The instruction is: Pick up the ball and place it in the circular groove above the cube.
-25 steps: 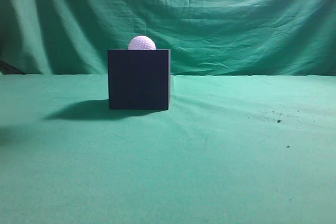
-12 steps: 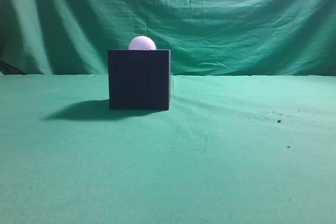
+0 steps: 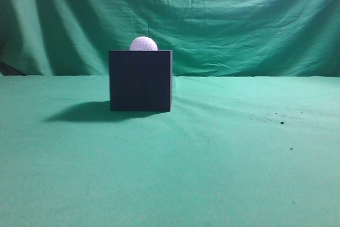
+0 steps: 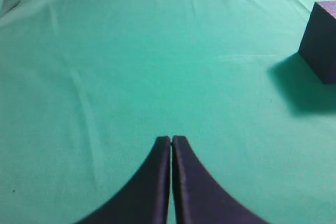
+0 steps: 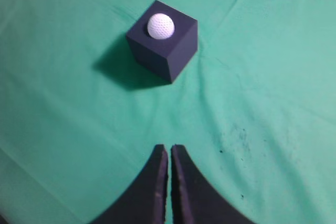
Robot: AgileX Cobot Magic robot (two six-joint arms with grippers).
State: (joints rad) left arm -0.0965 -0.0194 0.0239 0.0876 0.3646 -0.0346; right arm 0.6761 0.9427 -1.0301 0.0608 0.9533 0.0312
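The white dimpled ball (image 3: 143, 43) rests on top of the dark cube (image 3: 141, 81), left of centre on the green cloth. The right wrist view shows the ball (image 5: 160, 26) seated in the top face of the cube (image 5: 168, 51). My right gripper (image 5: 169, 148) is shut and empty, high above the cloth and well short of the cube. My left gripper (image 4: 171, 139) is shut and empty over bare cloth; the cube's corner (image 4: 321, 40) shows at the right edge of its view. Neither gripper shows in the exterior view.
Green cloth (image 3: 223, 152) covers the table and hangs as a backdrop (image 3: 239, 19). A few small dark specks (image 3: 281, 123) lie on the cloth at the right, also seen in the right wrist view (image 5: 239, 135).
A dark gripper part seen at the top edge one second ago has left the exterior view. The ball and cube have not moved.
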